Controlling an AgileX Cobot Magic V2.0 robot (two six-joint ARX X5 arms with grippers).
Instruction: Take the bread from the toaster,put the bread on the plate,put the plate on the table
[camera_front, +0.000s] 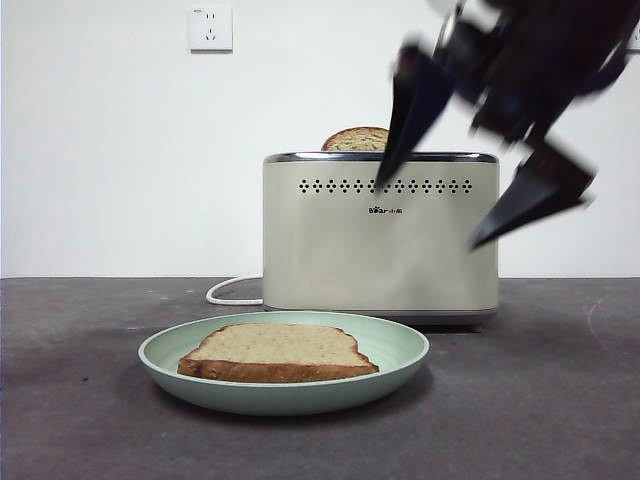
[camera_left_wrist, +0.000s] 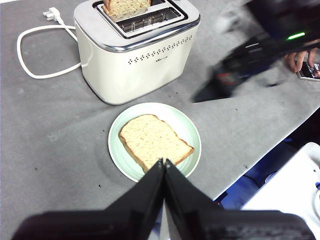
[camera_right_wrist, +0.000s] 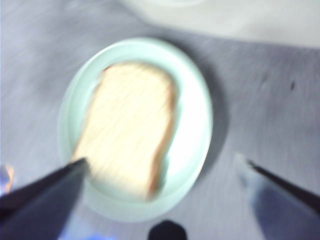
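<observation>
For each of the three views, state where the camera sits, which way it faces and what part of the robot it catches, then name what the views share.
Front view: low at table height, looking level across the table at the toaster; the right gripper hangs open, blurred, at upper right.
Left wrist view: high, looking down on the plate; the left gripper shows shut.
Right wrist view: above the plate, looking down, blurred; its own jaws are spread.
Shared: all three show the bread lying on the plate.

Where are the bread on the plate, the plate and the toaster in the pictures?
the bread (camera_front: 275, 345): front view, on its flat top face.
the plate (camera_front: 400, 358): front view, on its bare right rim.
the toaster (camera_left_wrist: 127, 75): left wrist view, on its cream side wall.
</observation>
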